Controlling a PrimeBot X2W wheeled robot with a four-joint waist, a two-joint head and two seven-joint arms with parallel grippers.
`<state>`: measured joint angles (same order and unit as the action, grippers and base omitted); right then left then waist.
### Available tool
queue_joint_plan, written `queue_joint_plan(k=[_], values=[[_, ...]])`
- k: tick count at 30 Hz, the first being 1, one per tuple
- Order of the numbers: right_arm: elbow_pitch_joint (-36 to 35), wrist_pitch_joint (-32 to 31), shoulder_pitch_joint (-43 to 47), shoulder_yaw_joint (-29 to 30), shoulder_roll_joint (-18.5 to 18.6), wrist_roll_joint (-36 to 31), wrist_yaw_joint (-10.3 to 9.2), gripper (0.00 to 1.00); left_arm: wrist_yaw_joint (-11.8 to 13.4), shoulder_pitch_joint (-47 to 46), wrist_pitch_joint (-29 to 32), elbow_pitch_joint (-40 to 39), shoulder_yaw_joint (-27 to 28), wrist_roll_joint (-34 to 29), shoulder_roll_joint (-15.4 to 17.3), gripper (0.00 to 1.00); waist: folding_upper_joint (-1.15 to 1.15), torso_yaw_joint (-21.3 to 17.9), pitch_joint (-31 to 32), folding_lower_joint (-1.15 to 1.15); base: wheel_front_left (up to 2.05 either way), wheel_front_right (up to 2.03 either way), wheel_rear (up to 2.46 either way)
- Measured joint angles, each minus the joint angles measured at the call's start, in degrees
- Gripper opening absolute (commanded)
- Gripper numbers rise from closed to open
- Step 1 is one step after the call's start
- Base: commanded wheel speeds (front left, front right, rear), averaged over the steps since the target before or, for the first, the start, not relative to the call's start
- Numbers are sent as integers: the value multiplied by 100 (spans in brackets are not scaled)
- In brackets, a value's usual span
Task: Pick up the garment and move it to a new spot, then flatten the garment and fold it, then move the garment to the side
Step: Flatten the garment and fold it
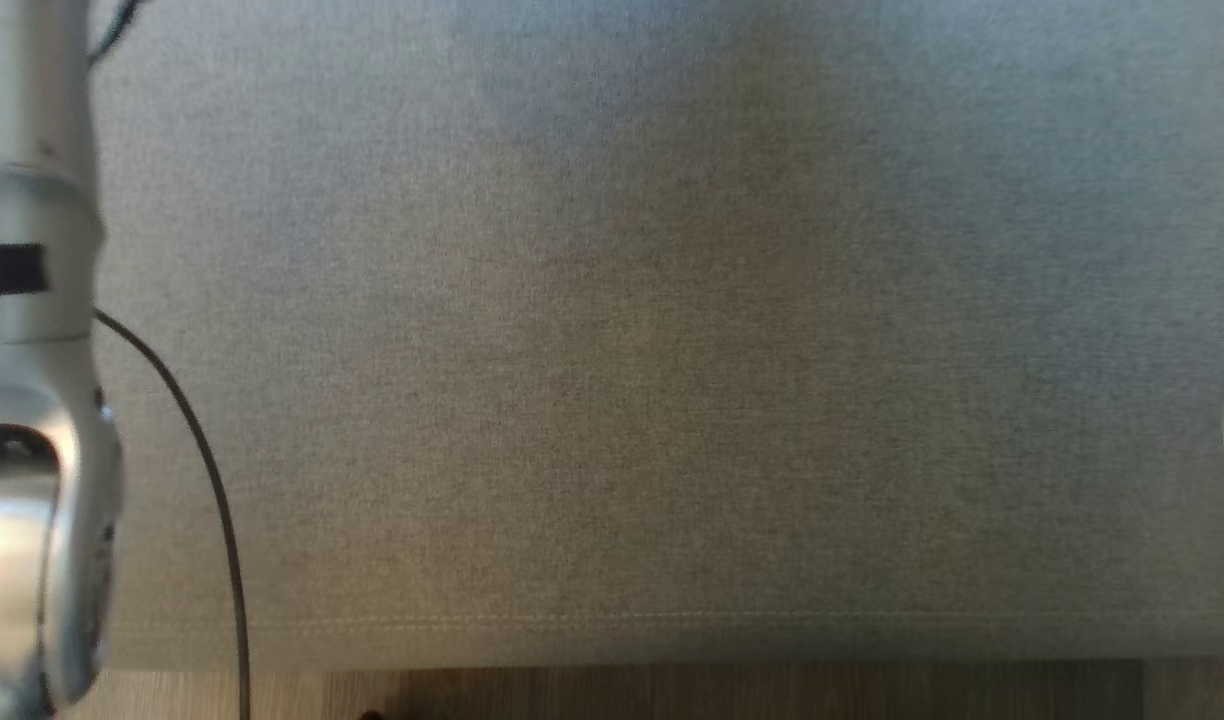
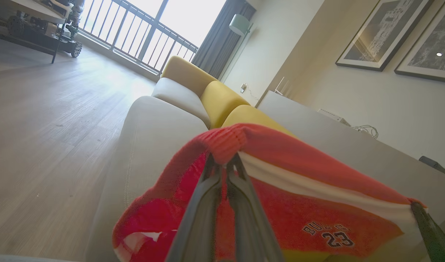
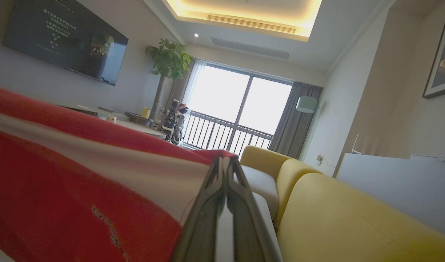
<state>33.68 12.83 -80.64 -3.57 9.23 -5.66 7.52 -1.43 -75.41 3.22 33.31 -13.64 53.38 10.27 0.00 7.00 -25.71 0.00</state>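
Left gripper (image 2: 224, 162): fingers pinched tight on the ribbed edge of a red piece (image 2: 299, 214).
Right gripper (image 3: 225, 163): clamped on its other corner.
Red piece: white stripe, small "23" print, stretched aloft over the grey sofa (image 1: 672, 350); bottom cut off.
Garment: whether this piece is it, unclear.

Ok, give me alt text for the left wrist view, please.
The left end effector is shut on the ribbed edge of a red garment with a white stripe and black "BULLS 23" print; the right end effector pinches its far corner at lower right. Behind are a grey-and-yellow sofa and wood floor.
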Motion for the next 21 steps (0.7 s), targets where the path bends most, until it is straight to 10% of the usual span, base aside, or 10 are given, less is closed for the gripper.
queue_joint_plan(k=[14, 21], values=[[1926, 164, 2057, -411, -101, 237, -1, 0, -568, 1915, -12, 1188, -1812, -291, -327, 0, 0, 215, 147, 0, 0, 0, 0], [2558, 164, 2502, -545, 213, 492, -1, 0, -605, 2760, -60, 833, -2869, -227, 220, 0, 0, 293, 623, 0, 0, 0, 0]])
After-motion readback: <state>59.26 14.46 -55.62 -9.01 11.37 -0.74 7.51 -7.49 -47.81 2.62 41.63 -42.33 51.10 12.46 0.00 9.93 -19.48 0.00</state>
